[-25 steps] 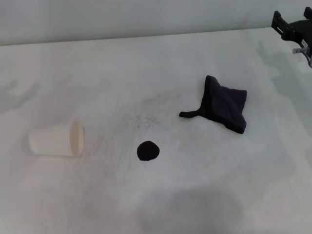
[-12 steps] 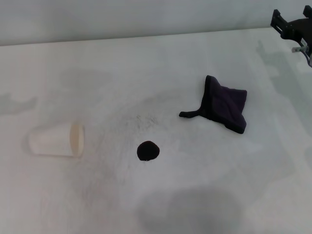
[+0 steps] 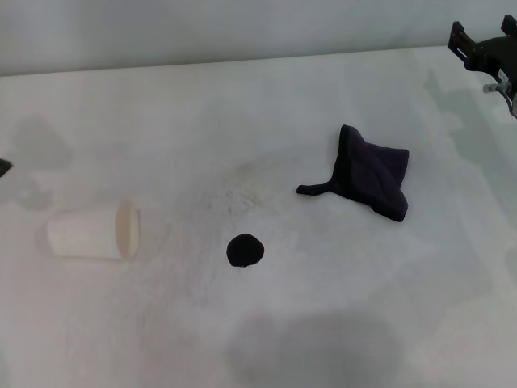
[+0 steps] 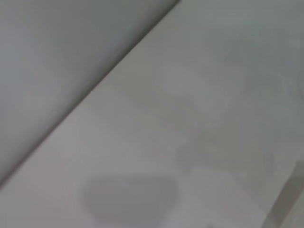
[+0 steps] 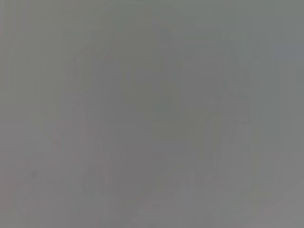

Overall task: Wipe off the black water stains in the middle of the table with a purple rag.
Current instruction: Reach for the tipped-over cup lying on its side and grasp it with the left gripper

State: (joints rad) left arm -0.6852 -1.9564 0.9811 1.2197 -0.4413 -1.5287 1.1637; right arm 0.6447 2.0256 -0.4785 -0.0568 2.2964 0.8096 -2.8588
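Observation:
In the head view the black water stain (image 3: 245, 250) is a small round blot near the middle of the white table (image 3: 202, 121). The purple rag (image 3: 373, 179) lies crumpled to its right and farther back, a thin tail pointing left toward the stain. My right gripper (image 3: 481, 47) hovers at the far right corner, well away from the rag. Only a dark tip of my left gripper (image 3: 3, 167) shows at the left edge. The left wrist view shows only bare table (image 4: 204, 118) and the grey wall, and the right wrist view is plain grey.
A white paper cup (image 3: 94, 233) lies on its side at the left, its mouth facing right toward the stain. Faint grey speckled smudges (image 3: 234, 198) spread around and behind the stain. The table's far edge (image 3: 242, 61) meets a grey wall.
A dark tip of my left gripper has come into view at the left edge, and its shadow has shifted on the table. The right gripper, rag, stain and cup have stayed put.

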